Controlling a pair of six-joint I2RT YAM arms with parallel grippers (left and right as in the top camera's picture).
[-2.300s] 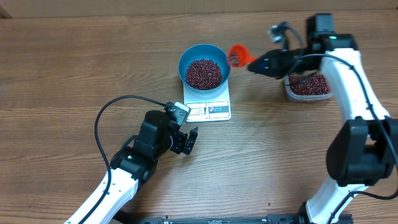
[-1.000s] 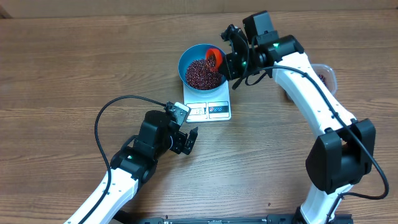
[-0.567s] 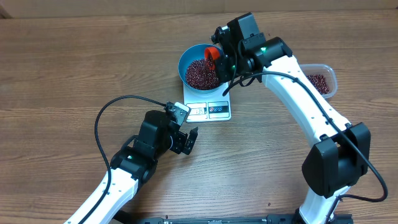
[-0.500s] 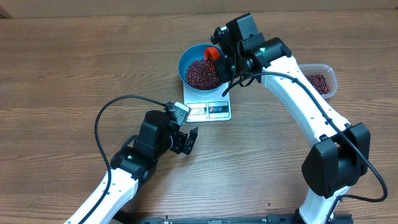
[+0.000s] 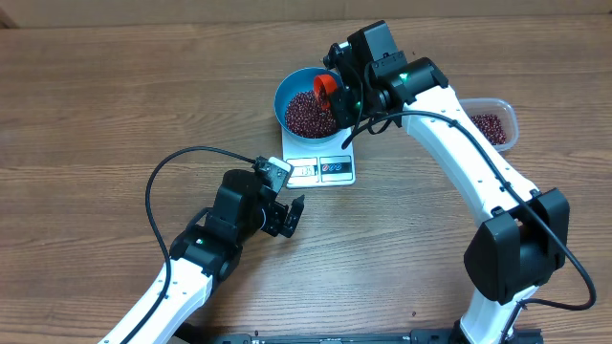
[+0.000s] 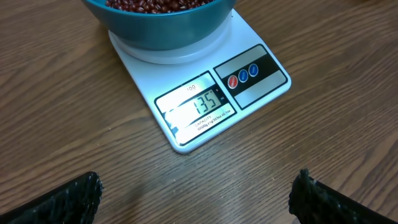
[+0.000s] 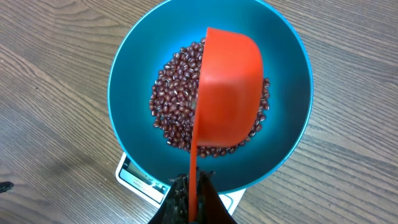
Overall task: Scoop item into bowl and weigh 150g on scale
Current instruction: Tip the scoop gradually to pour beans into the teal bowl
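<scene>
The beans (image 7: 177, 115) are lying as a loose heap in the bowl (image 7: 127, 74), which is sitting on the scale (image 6: 146, 68) near the middle of the table's (image 5: 96, 115) far edge. More beans are waiting in the tub (image 5: 513, 122) toward the far right edge.

The right pincer (image 7: 189, 198) is clamping tight on the thin handle (image 7: 193, 162) of the orange scoop (image 7: 227, 93). It is holding the scoop tipped on its side over the bowl, mouth turned toward the heap (whether anything is left inside cannot be told).

The left pincer (image 6: 196, 202) is hanging wide and empty just in front of the scale, nearer the front edge. Its camera is looking at the display (image 6: 199, 102), which is reading 135, short of the target.

The beans are probably behaving like hard, smooth, light grains, rolling and pouring freely, so pinching them is not an option. They are best carried in the scoop, gripped well back on its stiff handle and tipped gently. The light plastic bowl is likely sitting loose, so a bump would be disturbing the reading.
</scene>
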